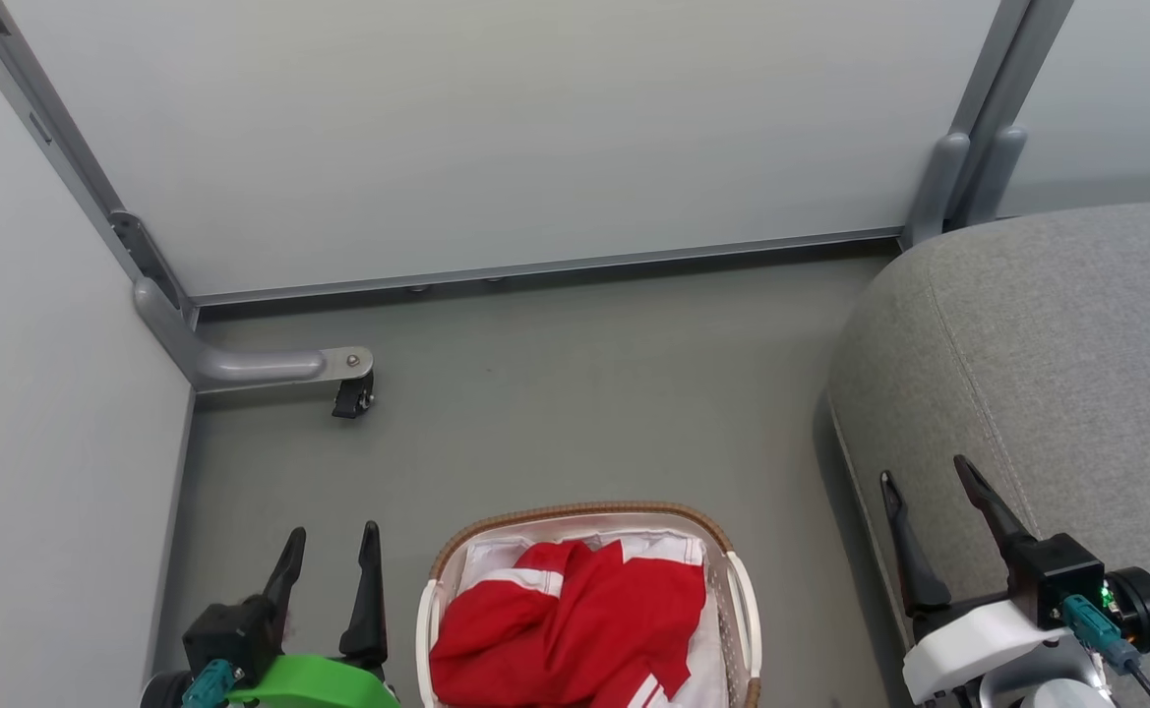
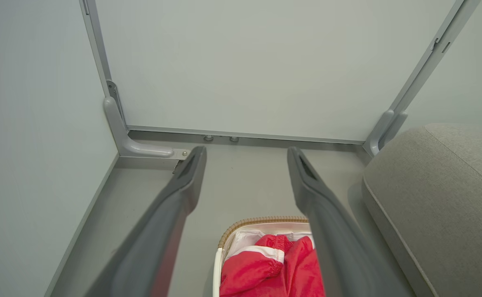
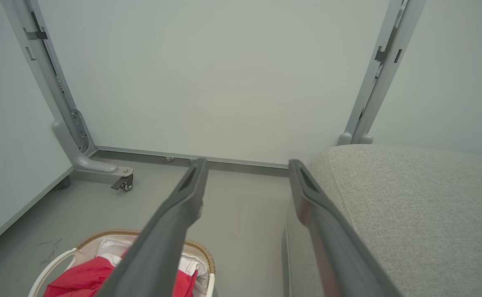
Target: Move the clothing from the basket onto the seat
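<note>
One basket, one heap of red clothing whose separate garments cannot be told apart, one seat, one caster and two two-fingered grippers, the left gripper and the right gripper, are counted.

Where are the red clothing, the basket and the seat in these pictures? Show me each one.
the clothing (image 1: pixel 575 629), head view, on the middle of the red fabric.
the basket (image 1: pixel 584 509), head view, on the far brown woven rim.
the seat (image 1: pixel 1076 344), head view, on its grey top surface.
</note>
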Robot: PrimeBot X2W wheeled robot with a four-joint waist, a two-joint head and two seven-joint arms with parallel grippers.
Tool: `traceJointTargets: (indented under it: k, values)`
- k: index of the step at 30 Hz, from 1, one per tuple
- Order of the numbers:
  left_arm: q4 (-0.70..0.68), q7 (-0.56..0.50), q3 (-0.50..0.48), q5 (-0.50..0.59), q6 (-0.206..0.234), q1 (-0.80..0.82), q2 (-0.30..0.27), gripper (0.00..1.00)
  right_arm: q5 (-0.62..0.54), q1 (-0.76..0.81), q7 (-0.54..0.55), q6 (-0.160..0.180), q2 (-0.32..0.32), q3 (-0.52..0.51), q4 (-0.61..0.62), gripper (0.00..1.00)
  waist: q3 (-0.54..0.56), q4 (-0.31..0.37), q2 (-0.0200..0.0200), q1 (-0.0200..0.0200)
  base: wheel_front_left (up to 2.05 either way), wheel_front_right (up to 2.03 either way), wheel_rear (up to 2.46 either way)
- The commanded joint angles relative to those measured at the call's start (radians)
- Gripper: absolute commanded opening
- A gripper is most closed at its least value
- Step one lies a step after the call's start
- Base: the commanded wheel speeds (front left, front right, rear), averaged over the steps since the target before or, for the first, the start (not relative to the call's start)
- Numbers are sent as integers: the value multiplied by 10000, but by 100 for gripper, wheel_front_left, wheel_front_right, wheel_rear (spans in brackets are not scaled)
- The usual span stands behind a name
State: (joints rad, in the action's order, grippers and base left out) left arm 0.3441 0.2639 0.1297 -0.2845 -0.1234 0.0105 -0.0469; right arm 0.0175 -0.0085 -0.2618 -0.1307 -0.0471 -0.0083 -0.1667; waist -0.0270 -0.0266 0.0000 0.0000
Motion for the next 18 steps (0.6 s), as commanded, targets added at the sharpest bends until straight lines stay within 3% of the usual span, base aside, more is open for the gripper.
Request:
traceJointTargets:
  k: [1, 9, 18]
  values:
    - [-42, 11, -18, 70, -34, -39, -63, 100, 9, 35, -49, -1, -61, 6, 64, 100, -43, 10, 0, 0, 0, 0, 0]
    - [-61, 11, 66, 114, -49, 445, -61, 100, 5, -373, -49, -1, -59, 38, 253, 100, -819, 144, 0, 0, 0, 0, 0]
    - [201, 9, 733, 340, -63, 1924, -60, 100, 30, -1401, -48, 3, -58, 116, 528, 100, -2850, 579, 0, 0, 0, 0, 0]
